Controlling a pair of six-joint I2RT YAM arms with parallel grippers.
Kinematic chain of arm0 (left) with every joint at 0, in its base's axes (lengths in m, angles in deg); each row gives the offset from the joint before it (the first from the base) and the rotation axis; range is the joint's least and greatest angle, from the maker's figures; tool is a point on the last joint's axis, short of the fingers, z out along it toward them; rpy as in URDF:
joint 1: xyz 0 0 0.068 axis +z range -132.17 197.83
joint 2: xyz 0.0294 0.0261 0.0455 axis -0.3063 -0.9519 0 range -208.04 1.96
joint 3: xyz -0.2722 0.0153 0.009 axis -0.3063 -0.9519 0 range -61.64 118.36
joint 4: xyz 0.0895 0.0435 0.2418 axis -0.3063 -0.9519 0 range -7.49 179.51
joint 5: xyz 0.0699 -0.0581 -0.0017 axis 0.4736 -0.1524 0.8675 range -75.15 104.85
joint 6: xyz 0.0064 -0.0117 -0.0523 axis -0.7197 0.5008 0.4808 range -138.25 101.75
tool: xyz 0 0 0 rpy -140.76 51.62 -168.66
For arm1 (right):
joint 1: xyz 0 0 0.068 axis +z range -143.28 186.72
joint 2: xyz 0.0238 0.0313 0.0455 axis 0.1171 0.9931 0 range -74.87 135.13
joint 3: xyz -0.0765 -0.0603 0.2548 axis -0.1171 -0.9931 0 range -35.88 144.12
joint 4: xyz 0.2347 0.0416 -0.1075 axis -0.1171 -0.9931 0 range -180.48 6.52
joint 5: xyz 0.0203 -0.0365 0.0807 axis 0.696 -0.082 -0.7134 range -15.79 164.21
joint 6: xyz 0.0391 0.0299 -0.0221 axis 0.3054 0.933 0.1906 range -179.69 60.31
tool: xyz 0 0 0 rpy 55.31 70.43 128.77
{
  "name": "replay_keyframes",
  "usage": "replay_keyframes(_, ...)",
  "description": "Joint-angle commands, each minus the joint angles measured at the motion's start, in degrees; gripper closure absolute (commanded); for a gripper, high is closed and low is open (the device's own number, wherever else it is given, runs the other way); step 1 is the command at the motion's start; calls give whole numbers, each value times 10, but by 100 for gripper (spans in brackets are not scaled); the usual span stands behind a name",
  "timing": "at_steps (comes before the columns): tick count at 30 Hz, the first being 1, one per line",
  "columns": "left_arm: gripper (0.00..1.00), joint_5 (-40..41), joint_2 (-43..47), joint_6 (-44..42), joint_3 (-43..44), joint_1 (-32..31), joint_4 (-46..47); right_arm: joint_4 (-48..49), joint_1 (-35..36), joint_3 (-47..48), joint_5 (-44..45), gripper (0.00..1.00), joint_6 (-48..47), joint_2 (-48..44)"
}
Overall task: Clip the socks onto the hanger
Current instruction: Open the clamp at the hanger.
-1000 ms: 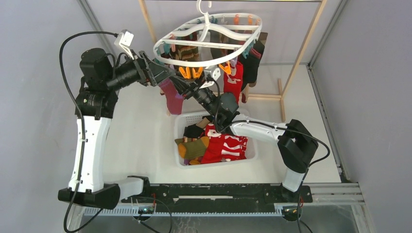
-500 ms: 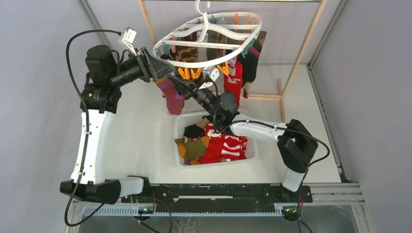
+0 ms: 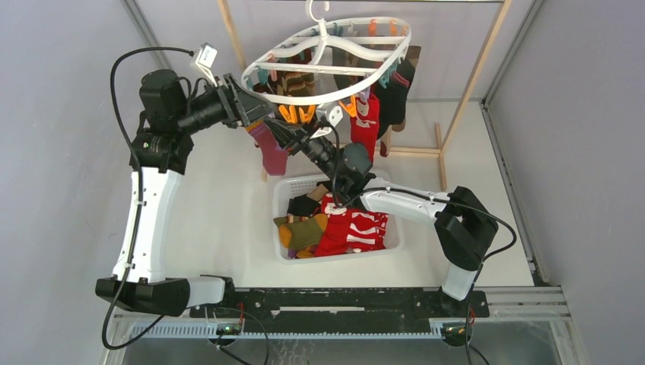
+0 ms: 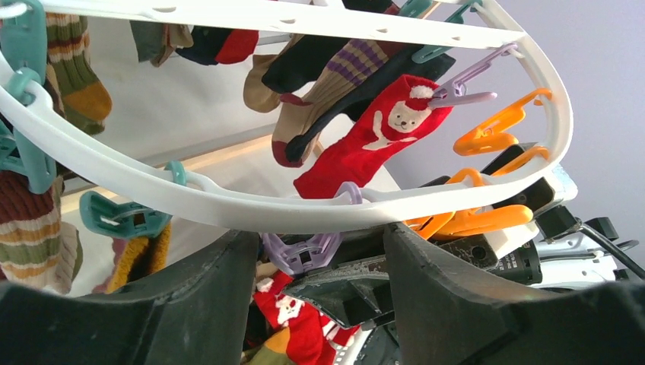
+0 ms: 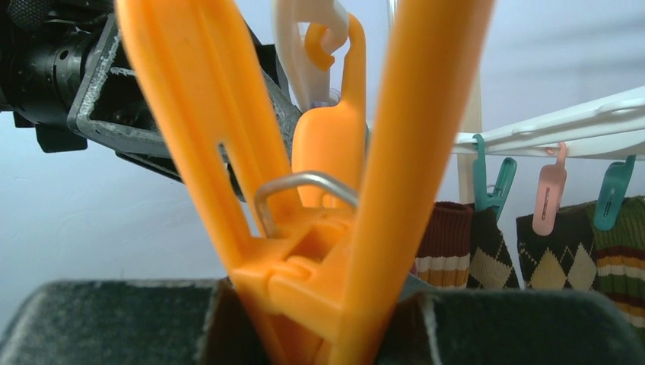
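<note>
The white oval hanger (image 3: pixel 327 65) hangs at the back, its rim (image 4: pixel 228 201) crossing the left wrist view just above my fingers. Several socks hang from its clips, among them a red Santa sock (image 4: pixel 373 144) and a magenta sock (image 3: pixel 270 152). My left gripper (image 3: pixel 257 112) is open under the rim's near left side. A lilac clip (image 4: pixel 304 251) hangs between its fingertips, close to the left one. My right gripper (image 3: pixel 293 131) is shut on an orange clip (image 5: pixel 319 190), whose two arms spread upward in a V. No sock shows in either gripper.
A white slotted basket (image 3: pixel 283 190) holding loose red, green and dark socks (image 3: pixel 350 232) stands below the hanger between the arms. A bare wooden frame (image 3: pixel 475 72) carries the hanger. Grey walls close in on both sides.
My left gripper has barely moved, but its jaws have narrowed a little. The right arm and its orange clip have stayed put.
</note>
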Motion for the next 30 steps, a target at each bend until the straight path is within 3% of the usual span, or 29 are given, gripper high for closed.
replay_keyframes(1, 34, 2, 26, 19, -19, -4, 22, -15, 17, 28, -57, 100, -16, -3)
replay_keyframes(12, 42, 11, 32, 32, -31, -4, 39, -20, 20, 29, -62, 100, -16, -1)
replay_keyframes(14, 46, 15, 26, 34, -21, -4, 40, -20, 22, 29, -63, 100, -19, 0)
replay_keyframes(18, 64, 32, 18, 35, -13, -4, 39, -26, 23, 29, -61, 99, -25, -2)
replay_keyframes(21, 80, 44, 19, 31, -13, -4, 41, -38, 23, 22, -55, 80, -29, -9)
replay_keyframes(23, 87, 48, 21, 28, -13, -4, 40, -38, 22, 4, -43, 61, -30, -21)
replay_keyframes(28, 93, 58, 29, 11, -14, -4, 29, -45, 25, -85, -16, 22, -25, -84)
replay_keyframes(30, 94, 58, 31, 6, -14, -4, 24, -99, 28, -124, 7, 9, -11, -118)
